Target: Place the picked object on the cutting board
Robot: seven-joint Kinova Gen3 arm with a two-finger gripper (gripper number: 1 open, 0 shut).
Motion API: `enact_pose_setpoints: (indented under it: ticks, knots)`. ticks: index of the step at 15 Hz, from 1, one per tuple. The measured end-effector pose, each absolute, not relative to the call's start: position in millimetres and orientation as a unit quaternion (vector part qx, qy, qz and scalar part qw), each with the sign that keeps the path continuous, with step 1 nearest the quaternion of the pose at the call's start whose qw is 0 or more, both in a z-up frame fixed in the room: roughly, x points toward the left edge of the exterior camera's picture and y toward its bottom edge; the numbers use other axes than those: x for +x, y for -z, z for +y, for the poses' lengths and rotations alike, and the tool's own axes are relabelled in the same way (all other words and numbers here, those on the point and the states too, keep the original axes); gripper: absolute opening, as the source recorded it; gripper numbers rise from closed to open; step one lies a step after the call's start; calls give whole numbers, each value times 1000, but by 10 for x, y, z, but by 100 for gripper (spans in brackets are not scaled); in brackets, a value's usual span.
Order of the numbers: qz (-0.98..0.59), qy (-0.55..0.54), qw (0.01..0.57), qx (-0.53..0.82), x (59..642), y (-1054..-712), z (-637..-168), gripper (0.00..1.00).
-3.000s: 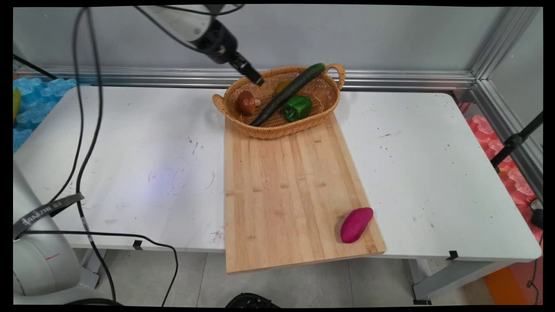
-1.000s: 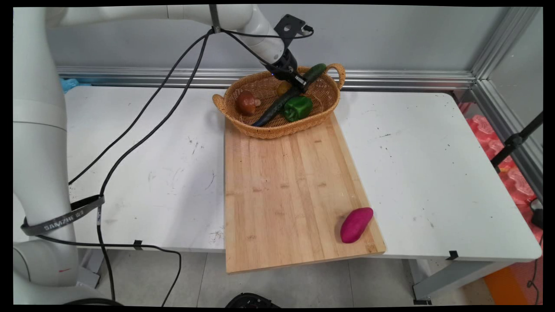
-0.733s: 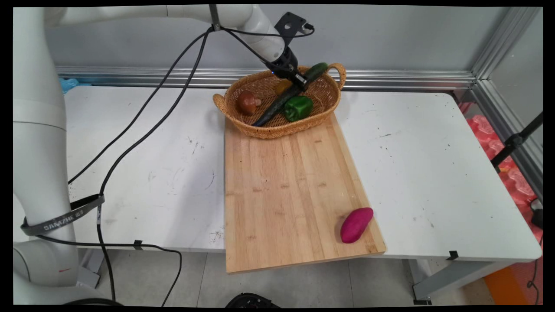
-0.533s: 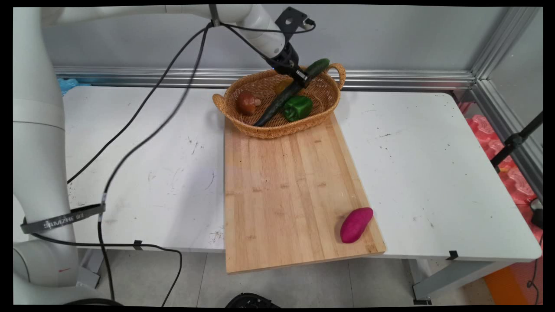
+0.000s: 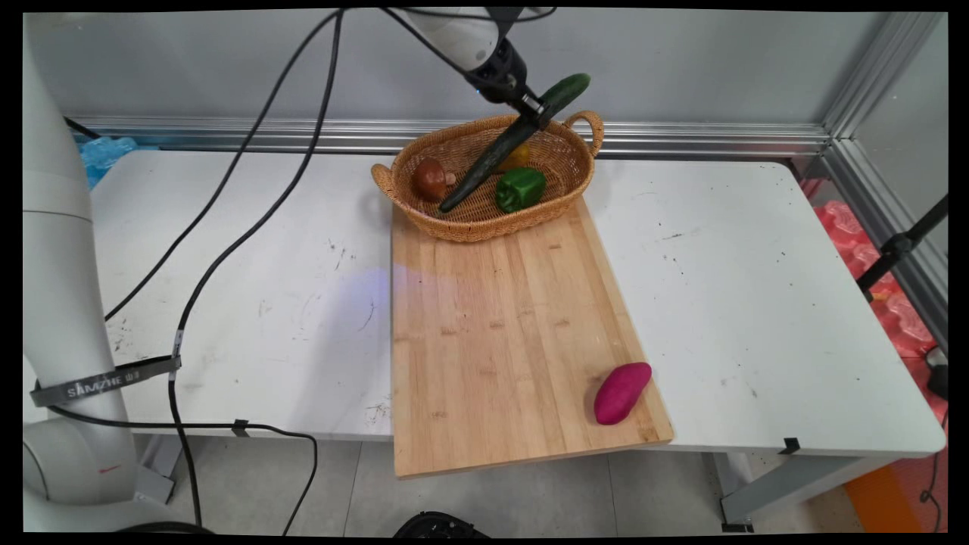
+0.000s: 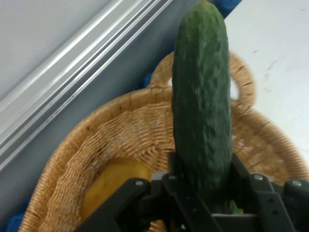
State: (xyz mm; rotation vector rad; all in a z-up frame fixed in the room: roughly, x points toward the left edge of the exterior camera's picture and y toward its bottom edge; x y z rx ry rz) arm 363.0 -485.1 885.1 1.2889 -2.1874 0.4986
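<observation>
The hand clamps a cucumber tilted above the wicker basket on the bench, its lower tip inside; a yellow vegetable sits half hidden behind the linkage.

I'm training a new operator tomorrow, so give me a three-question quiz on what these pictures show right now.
1. True or false: the gripper is shut on the cucumber.
2. Which thing lies on the cutting board? A) green pepper B) purple sweet potato C) mushroom
3. Fill in: the cucumber's lower end hangs over the wicker ____.

Key: 1 true; 2 B; 3 basket.
</observation>
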Motion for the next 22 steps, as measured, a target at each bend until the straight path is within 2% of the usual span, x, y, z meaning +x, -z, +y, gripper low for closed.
enact_pose_setpoints:
  ticks: [5,11,18,22]
  knots:
    - [-827,-172,288,451,3502,-9193,-4569,0]
    - [-861,-143,273,404,3383,-9334,-4103,0]
    - [-893,-122,237,361,3313,-9195,-3689,0]
    - [-902,-110,216,358,3224,-8936,-3542,0]
